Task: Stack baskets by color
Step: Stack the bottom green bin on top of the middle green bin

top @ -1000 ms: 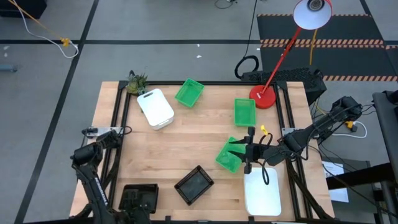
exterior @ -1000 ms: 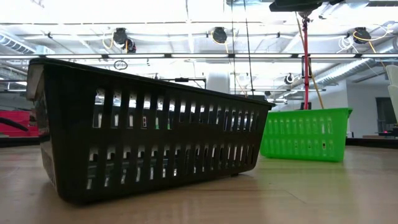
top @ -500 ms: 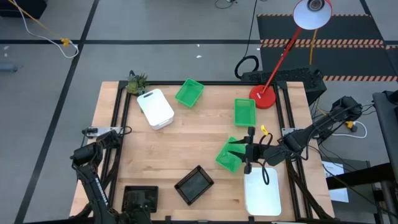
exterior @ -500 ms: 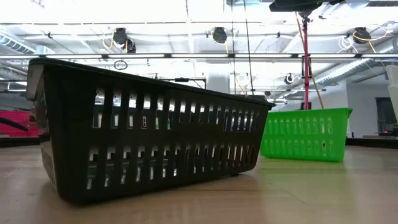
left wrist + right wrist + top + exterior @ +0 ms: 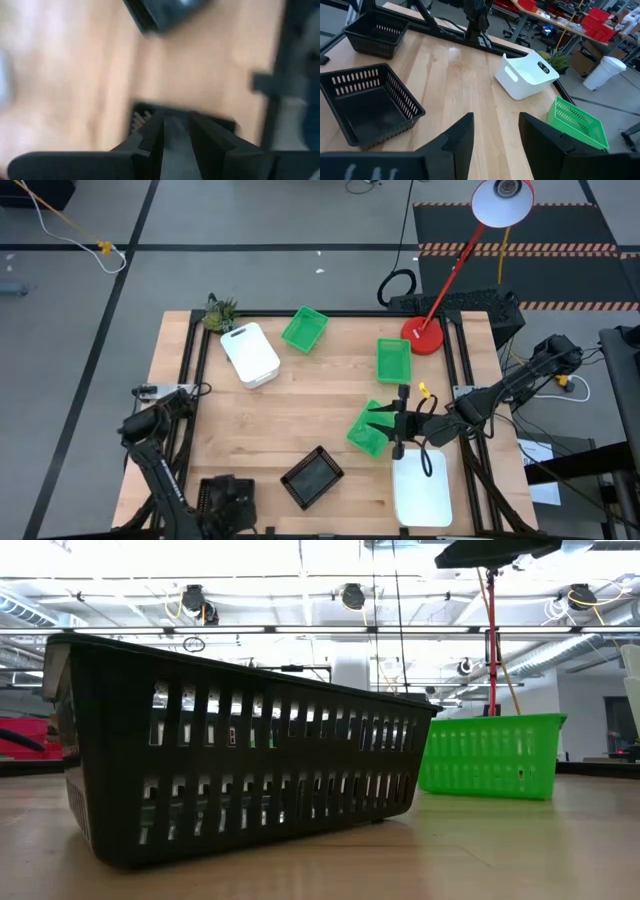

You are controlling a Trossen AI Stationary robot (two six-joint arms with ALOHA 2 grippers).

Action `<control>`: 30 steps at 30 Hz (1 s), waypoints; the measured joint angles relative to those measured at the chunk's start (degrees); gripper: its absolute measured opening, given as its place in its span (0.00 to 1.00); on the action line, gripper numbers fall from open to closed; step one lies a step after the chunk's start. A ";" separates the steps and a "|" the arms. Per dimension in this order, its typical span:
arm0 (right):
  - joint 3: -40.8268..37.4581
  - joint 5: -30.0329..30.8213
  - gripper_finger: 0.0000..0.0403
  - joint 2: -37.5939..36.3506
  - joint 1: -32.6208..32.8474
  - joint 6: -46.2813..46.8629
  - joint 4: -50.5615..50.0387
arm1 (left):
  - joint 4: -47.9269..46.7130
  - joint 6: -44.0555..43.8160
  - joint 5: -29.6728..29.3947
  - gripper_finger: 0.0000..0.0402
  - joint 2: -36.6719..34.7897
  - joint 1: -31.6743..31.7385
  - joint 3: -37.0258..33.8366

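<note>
Two black baskets sit near the front edge: one (image 5: pixel 312 476) mid-table, one (image 5: pixel 208 498) at the near left corner. My left gripper (image 5: pixel 233 502) hangs over the corner one (image 5: pixel 220 122), pointing steeply down. In the blurred left wrist view its fingers stand a little apart (image 5: pixel 175 120); whether they touch the basket I cannot tell. My right gripper (image 5: pixel 398 423) is open (image 5: pixel 495 135) and high above a green basket (image 5: pixel 366 430) that rests on the table (image 5: pixel 490 755). Two more green baskets (image 5: pixel 304 328) (image 5: pixel 393 360) and two white ones (image 5: pixel 250 352) (image 5: pixel 420 485) lie around.
A red desk lamp's base (image 5: pixel 423 337) stands at the far right corner and a small plant (image 5: pixel 220 311) at the far left. The dark table frame (image 5: pixel 190 380) runs along the edges. Bare wood (image 5: pixel 310 400) lies in the middle of the table.
My left gripper has gone a little toward the table's right edge along the near edge, turning as it went, and stays over the corner black basket. The baskets lie where they were.
</note>
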 joint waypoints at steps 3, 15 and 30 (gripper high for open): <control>0.00 0.00 0.37 0.00 0.00 0.57 0.45 | -1.93 4.50 -8.36 0.23 0.00 1.91 0.00; 0.02 -1.61 0.37 1.43 -0.89 4.06 1.00 | -7.68 18.30 -24.16 0.23 -7.02 11.15 -1.52; 2.36 -25.43 0.37 11.93 -9.74 7.26 0.74 | 19.21 34.30 -26.39 0.23 -31.85 25.61 -25.25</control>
